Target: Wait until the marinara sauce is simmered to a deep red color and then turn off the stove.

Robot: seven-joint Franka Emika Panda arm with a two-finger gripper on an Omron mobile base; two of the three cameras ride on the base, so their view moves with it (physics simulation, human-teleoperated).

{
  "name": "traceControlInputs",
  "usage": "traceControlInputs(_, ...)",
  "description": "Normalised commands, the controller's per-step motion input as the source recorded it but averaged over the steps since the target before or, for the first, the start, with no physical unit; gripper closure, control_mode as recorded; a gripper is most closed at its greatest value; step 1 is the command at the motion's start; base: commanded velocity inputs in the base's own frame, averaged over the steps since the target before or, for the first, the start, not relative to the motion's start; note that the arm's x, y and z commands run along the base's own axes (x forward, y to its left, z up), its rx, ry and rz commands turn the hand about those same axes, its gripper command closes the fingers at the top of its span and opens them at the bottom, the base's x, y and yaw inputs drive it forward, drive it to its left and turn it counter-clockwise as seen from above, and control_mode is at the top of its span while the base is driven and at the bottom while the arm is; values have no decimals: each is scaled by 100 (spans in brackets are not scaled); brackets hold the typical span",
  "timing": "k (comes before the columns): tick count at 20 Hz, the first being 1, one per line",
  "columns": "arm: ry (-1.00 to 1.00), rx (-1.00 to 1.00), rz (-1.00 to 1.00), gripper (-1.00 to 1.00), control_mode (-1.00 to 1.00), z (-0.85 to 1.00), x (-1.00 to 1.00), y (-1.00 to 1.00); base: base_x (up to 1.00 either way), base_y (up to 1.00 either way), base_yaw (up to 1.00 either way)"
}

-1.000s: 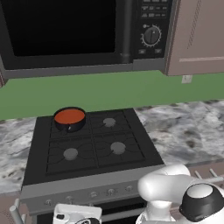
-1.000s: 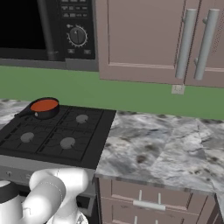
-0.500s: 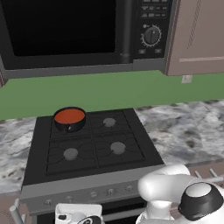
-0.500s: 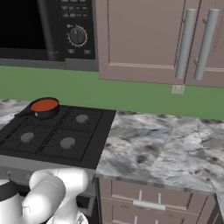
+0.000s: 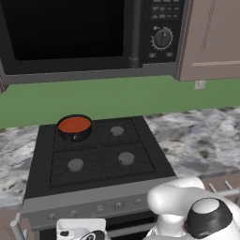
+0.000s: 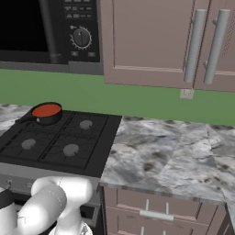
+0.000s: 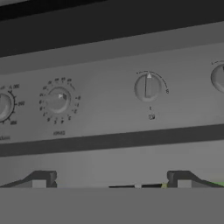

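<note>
Four burners show on the stove (image 5: 101,157) in the left base view, a black cooktop set into a speckled grey stone counter (image 5: 201,138), with a small black pot (image 5: 75,129) on the rear left burner. The marinara sauce (image 5: 74,124) fills that pot as a flat orange-red disc. Along the stove's front runs a grey panel of small knobs (image 5: 117,205), and above, against the green wall (image 5: 108,98), hangs a black microwave (image 5: 89,35) with a round dial at its right. The white arm (image 5: 187,211) rises at the lower right, low in front of the stove. From the right base view the same stove (image 6: 59,140) lies at the left, the pot (image 6: 46,113) with the sauce (image 6: 47,110) at its far left corner, nearest the wall; the counter (image 6: 170,158) stretches away to the right, with pinkish-brown cabinets (image 6: 156,41) carrying long grey handles above it and drawers below. The arm (image 6: 50,204) bends at the lower left. In the hand view the camera faces the grey knob panel (image 7: 113,127) closely and almost square-on. One knob (image 7: 148,86) sits right of centre with its marker pointing up, and another (image 7: 57,100), ringed by fine tick marks, sits to the left, its marker pointing sideways; parts of two more show at the left and right edges. The gripper (image 7: 111,181) is spread wide — its two dark fingertips (image 7: 41,179) stand far apart at the bottom, pinching nothing and short of the panel.
</note>
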Motion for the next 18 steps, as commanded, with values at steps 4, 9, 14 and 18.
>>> traceControlInputs(4,-4,0,2,-100,-100,-14,7,5,0,0,0)
traceControlInputs(9,-2,0,0,-100,-100,-10,8,1,0,0,0)
traceControlInputs(14,0,0,0,-100,-100,-7,8,3,0,0,0)
traceControlInputs(18,0,0,0,-100,-100,-1,10,7,0,0,0)
